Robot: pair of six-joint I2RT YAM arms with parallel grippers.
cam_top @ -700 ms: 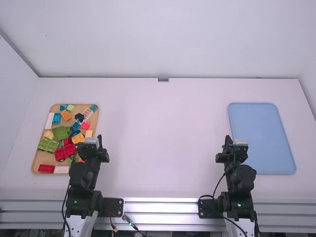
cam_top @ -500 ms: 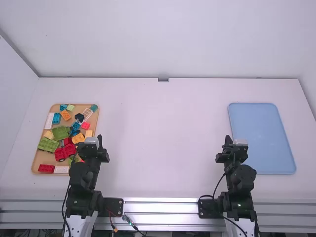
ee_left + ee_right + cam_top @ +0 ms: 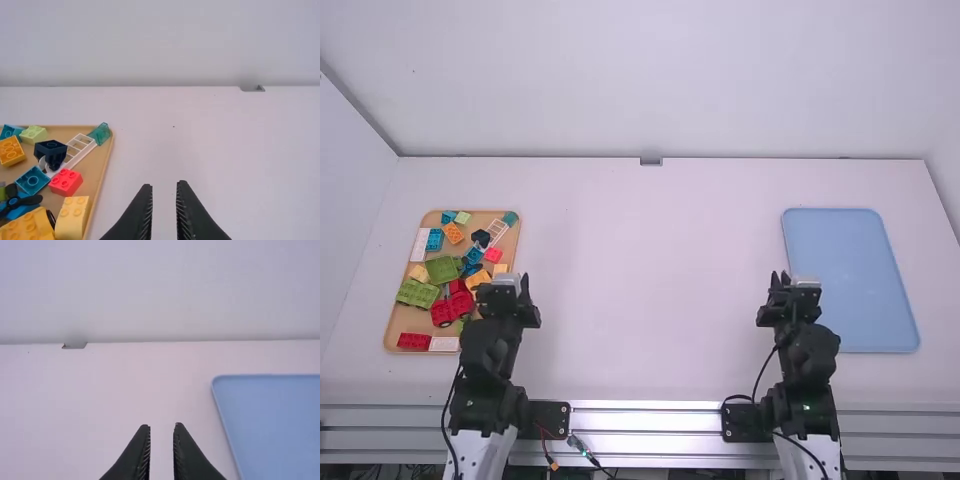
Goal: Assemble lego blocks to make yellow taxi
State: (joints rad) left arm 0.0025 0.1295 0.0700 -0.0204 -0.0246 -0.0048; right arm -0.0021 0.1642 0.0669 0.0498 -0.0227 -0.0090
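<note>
Left gripper (image 3: 523, 283), right gripper (image 3: 780, 281) shifted slightly; both jaws parted.

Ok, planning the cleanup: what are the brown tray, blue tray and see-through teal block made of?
The brown tray looks like matte wood by its tan colour, though plastic is possible. The blue tray seems smooth plastic, from its even colour and rounded corners. The teal block is probably glossy plastic, given its translucent look.
</note>
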